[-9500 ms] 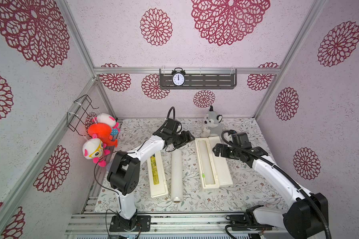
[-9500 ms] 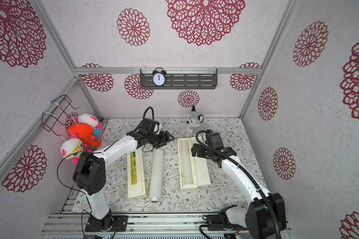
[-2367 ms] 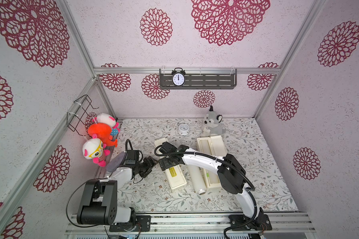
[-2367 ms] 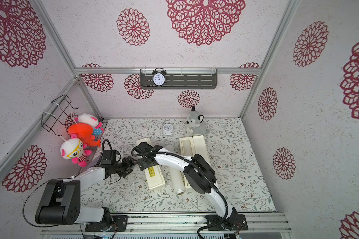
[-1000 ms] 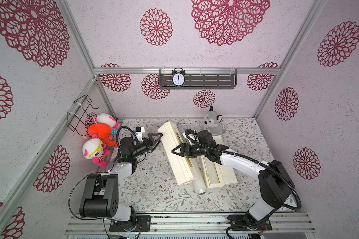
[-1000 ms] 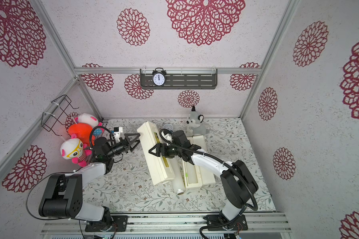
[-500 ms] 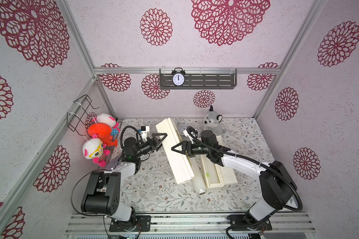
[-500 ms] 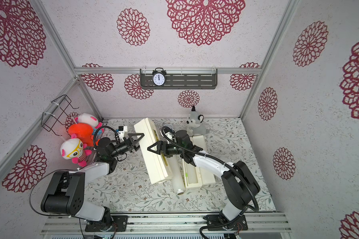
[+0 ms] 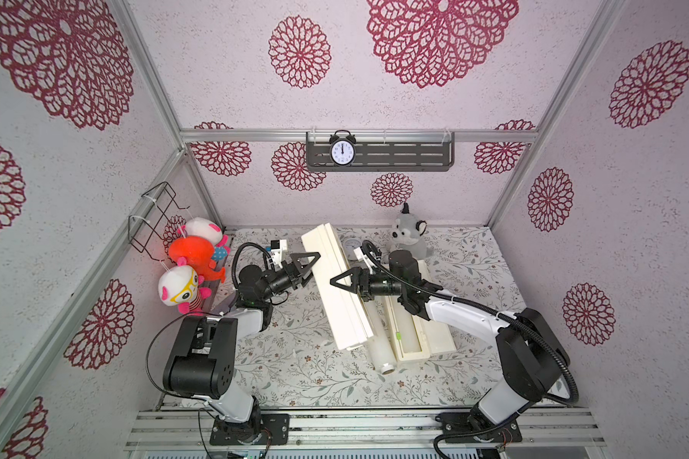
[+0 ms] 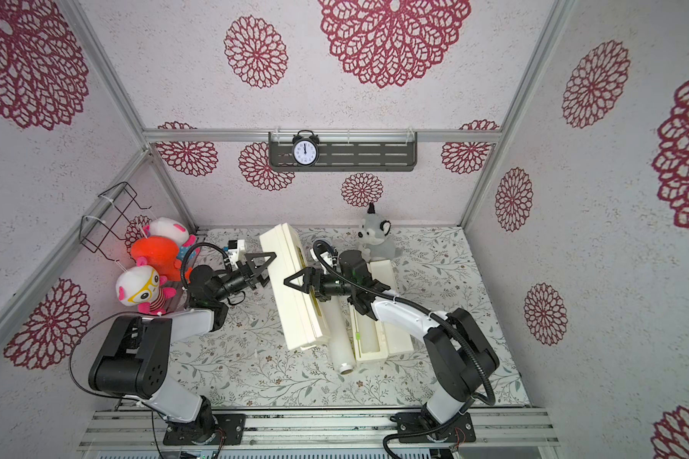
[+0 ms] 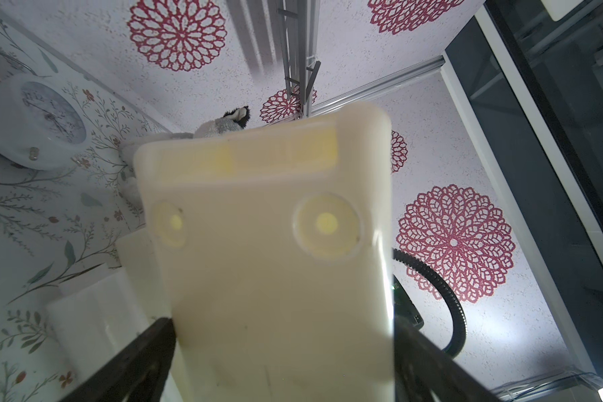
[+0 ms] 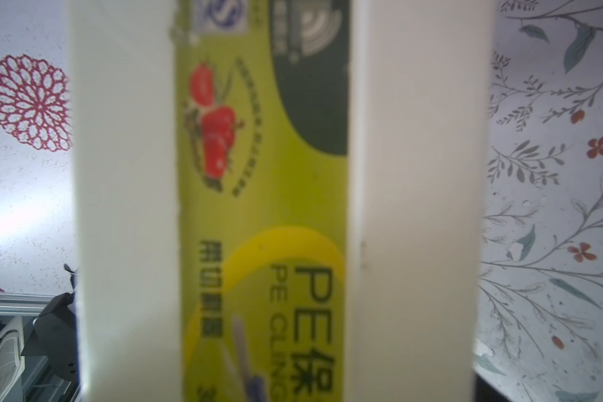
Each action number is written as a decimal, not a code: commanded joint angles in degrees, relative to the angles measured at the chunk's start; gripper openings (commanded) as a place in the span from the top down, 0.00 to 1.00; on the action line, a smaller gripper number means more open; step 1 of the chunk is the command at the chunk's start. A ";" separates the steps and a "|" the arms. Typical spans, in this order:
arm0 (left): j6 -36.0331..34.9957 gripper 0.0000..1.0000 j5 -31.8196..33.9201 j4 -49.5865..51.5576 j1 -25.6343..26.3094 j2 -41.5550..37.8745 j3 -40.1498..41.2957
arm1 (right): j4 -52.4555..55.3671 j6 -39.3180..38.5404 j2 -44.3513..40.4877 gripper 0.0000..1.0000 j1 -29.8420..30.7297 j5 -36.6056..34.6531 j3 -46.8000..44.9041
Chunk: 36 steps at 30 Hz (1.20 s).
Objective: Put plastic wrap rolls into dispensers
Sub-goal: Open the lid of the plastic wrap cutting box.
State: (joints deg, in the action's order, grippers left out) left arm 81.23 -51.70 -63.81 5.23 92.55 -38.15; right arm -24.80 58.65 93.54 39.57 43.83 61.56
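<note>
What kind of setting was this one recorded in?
Likely a staged test booth, not a real home: patterned wall panels on metal framing, two arms bolted to a base rail, and toys as props.

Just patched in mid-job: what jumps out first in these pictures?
The closed dispenser stands tilted up off the floral mat in the middle, its far end raised, clamped by the right gripper on its label side, the left gripper still open at its underside. Beside it a plastic wrap roll lies loose on the mat, against the open dispenser. Bright plush toys hang at the left wall.
</note>
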 commanded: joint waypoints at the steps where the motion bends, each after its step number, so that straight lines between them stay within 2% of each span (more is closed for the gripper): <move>1: -1.95 0.02 0.26 4.30 1.00 -2.56 -1.31 | -4.50 -1.36 -0.72 0.15 1.03 3.41 2.61; 5: -9.66 0.02 2.35 19.16 1.09 -6.73 -2.09 | 1.96 -5.51 -1.22 0.16 1.12 0.75 4.00; 8: -13.80 0.02 4.50 25.48 0.91 -8.87 -2.37 | 0.48 -5.28 -1.36 0.16 1.08 1.32 3.69; 11: -12.88 0.02 3.54 21.67 0.92 -8.75 -1.98 | -6.19 -0.85 -0.91 0.16 1.12 3.75 2.40; 15: -6.96 0.02 1.28 9.30 1.09 -7.10 -0.70 | -15.74 5.57 -0.29 0.16 1.12 6.62 1.03; 17: -5.91 0.02 0.37 6.36 1.22 -7.21 -0.44 | -18.79 7.72 -0.20 0.16 1.10 7.59 0.84; 21: -8.00 0.02 -1.00 8.35 1.58 -9.13 -0.61 | -20.48 9.65 0.14 0.16 1.18 8.46 0.84; 25: -7.23 0.02 -3.54 7.12 1.88 -9.24 -1.03 | -24.17 13.51 1.43 0.16 1.30 9.28 0.33; 31: -0.62 0.02 -9.17 -0.50 1.28 -8.31 -2.39 | -28.01 17.27 2.48 0.17 1.23 10.20 -0.98; 36: 5.71 0.02 -10.48 -6.54 -3.47 -6.94 -2.31 | -28.38 18.24 2.34 0.18 1.03 10.66 -1.45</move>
State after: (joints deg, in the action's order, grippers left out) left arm 82.26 -56.84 -61.78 3.51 84.68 -39.27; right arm -47.77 73.78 96.31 39.90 51.66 59.40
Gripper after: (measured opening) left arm 0.979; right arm 0.867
